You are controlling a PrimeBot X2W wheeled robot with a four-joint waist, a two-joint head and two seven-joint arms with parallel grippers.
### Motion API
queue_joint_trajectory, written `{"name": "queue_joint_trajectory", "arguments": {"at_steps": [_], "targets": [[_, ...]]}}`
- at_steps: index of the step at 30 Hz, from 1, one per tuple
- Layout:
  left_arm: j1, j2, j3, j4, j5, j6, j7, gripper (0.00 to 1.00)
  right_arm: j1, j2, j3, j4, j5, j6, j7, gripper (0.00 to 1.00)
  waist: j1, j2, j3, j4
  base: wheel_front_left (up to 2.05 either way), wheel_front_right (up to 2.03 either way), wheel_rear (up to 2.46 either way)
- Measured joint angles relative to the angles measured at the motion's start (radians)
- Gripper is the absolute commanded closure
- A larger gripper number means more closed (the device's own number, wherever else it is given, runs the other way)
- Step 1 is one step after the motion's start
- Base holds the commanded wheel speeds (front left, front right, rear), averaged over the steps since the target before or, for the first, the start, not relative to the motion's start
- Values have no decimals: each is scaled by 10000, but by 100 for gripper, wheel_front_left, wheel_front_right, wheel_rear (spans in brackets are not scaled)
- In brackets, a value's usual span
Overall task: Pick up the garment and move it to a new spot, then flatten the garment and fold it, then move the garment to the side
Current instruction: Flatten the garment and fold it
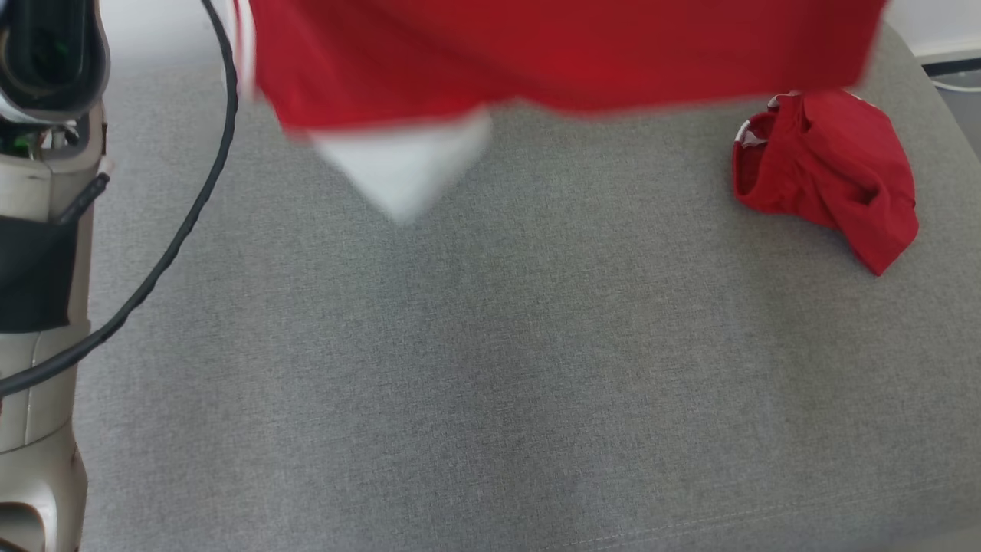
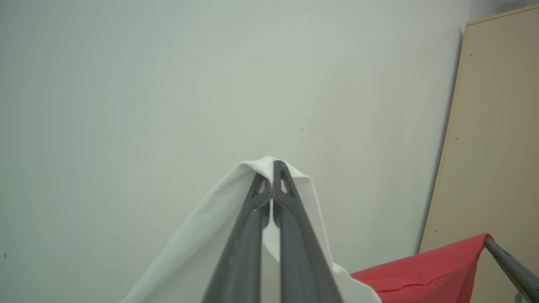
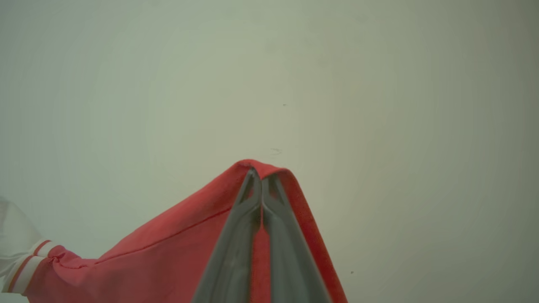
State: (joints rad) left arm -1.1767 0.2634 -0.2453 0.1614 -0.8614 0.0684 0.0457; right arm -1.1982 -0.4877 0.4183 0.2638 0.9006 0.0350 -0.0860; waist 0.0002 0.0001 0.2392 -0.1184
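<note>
Above grey cushion, facing pale wall. Held clear and spread wide, probably for laying flat: garment. Clamped on its white part by left gripper, on its red edge by right gripper. Lying apart at right: crumpled red heap.

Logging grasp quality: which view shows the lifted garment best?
Head view: the garment hangs spread above the grey surface, though blurred. Left wrist view shows its white corner pinched in the left gripper; right wrist view its red edge in the right gripper.
</note>
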Motion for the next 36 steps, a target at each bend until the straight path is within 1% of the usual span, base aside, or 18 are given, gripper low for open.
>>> {"name": "queue_joint_trajectory", "arguments": {"at_steps": [3,4,7,10,15,17,19,21,25,29,31,33,34,36], "targets": [[133,0,0,115,-17,-286,-215,100,286,130,272,548,-35,326,-123,100,-1,0,-163,61,0,0,0],[133,0,0,115,-17,-286,-215,100,286,130,272,548,-35,326,-123,100,-1,0,-163,61,0,0,0],[1199,284,-25,-433,-86,-401,-209,100,1249,161,698,763,-2,510,-63,100,-2,0,-350,117,0,0,0],[3025,470,-267,-1336,-192,-368,-77,100,2550,111,1093,930,134,608,127,100,-4,0,-477,179,0,0,0],[6923,508,-435,-2487,-472,113,-82,100,5028,-31,1668,1241,571,709,295,100,-3,0,-545,340,0,0,0],[8310,454,-426,-2871,-688,211,-263,100,5878,-128,1827,1246,719,717,324,100,-3,0,-555,423,0,0,0],[9407,449,-403,-3196,-750,230,-437,100,6568,-228,1973,1271,821,723,324,100,-4,0,-553,511,0,0,0],[10175,445,-305,-3450,-834,282,-604,100,6952,-232,2059,1298,920,771,316,100,-4,0,-542,593,0,0,0],[11116,571,-276,-3628,-690,286,-924,100,7014,-199,2153,1406,932,796,203,100,-4,0,-522,675,0,0,0],[11600,583,-309,-3634,-399,378,-1191,100,7037,-130,2165,1425,880,796,-84,100,-3,0,-527,655,0,0,0],[11874,560,-499,-3616,-119,384,-1239,100,7197,-148,2127,1337,844,796,-295,100,-4,-1,-522,650,0,0,0],[12062,412,-809,-3584,-52,385,-1241,100,7574,-194,2059,1267,840,792,-539,100,-3,0,-528,681,0,0,0],[12158,316,-945,-3572,-38,389,-1264,100,7794,-251,2063,1248,748,773,-646,100,-3,0,-533,705,0,0,0],[12437,222,-1137,-3574,96,408,-1279,100,8214,-378,2061,1193,516,585,-865,100,-4,0,-544,754,0,0,0]]}}
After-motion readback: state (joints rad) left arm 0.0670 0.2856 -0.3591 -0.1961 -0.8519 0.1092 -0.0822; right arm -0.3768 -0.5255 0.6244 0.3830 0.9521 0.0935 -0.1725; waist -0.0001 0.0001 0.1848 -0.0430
